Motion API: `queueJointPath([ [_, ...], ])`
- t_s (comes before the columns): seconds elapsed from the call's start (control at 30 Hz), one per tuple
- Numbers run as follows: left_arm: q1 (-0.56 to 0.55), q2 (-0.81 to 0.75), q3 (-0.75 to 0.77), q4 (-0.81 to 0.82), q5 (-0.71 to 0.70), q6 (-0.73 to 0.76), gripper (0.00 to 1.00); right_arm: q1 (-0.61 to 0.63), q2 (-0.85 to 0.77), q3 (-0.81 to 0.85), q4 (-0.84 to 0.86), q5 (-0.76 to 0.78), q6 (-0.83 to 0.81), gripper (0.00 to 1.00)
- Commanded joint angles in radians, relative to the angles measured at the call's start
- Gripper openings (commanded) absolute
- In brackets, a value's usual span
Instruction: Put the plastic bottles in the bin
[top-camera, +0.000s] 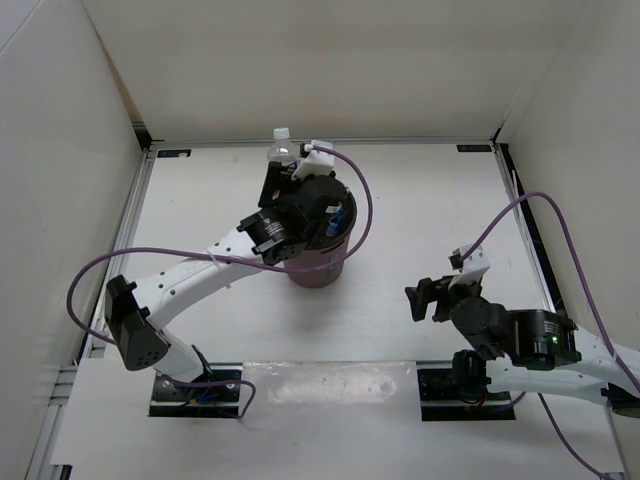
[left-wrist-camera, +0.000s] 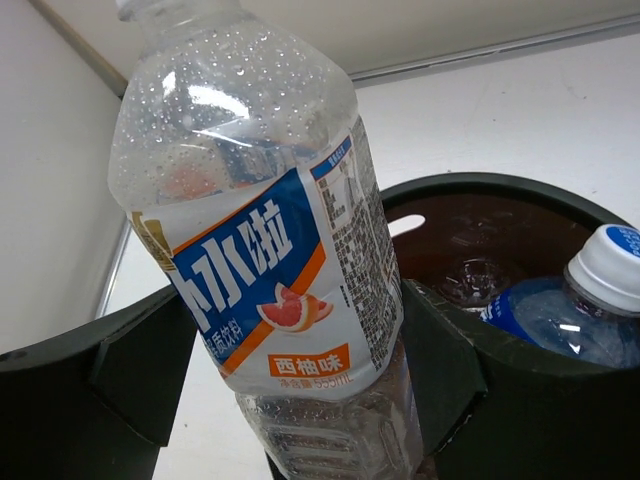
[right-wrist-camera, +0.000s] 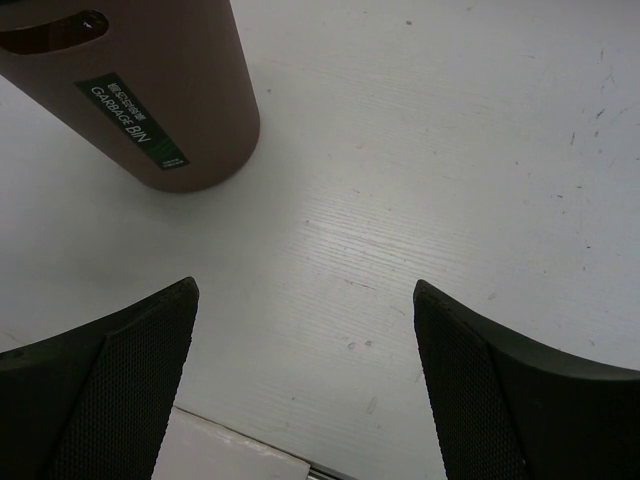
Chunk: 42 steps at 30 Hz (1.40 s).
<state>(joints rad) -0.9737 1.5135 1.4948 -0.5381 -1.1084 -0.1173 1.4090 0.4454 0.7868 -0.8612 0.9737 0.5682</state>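
My left gripper (top-camera: 292, 190) (left-wrist-camera: 300, 350) is opening around a clear plastic bottle with a blue label (left-wrist-camera: 255, 230). It is letting go of the bottle at the far rim of the dark brown bin (top-camera: 318, 270) (left-wrist-camera: 480, 188). The bottle's white cap shows in the top view (top-camera: 281, 133). Inside the bin lies a clear bottle with a white cap and blue label (left-wrist-camera: 590, 305), with another clear bottle partly seen below it. My right gripper (top-camera: 425, 297) (right-wrist-camera: 305, 370) is open and empty over the table, right of the bin (right-wrist-camera: 170, 90). No orange bottle is in view.
White walls enclose the table on three sides. A pale strip (top-camera: 330, 380) lies along the near edge between the arm bases. A purple cable (top-camera: 362, 210) loops over the bin's right side.
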Motion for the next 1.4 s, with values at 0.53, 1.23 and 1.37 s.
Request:
queueJointPath([
  [0.53, -0.049, -0.217, 0.133, -0.294, -0.075, -0.137, 1.00, 0.004, 0.001, -0.004, 0.033, 0.031, -0.007, 0.90],
  [1.23, 0.132, -0.558, -0.326, -0.967, -0.022, -0.725, 1.00, -0.035, 0.056, 0.040, -0.107, 0.131, 0.176, 0.90],
  [1.37, 0.132, -0.571, -0.337, -0.893, -0.027, -0.648, 1.00, -0.033, 0.062, 0.040, -0.101, 0.126, 0.170, 0.90],
])
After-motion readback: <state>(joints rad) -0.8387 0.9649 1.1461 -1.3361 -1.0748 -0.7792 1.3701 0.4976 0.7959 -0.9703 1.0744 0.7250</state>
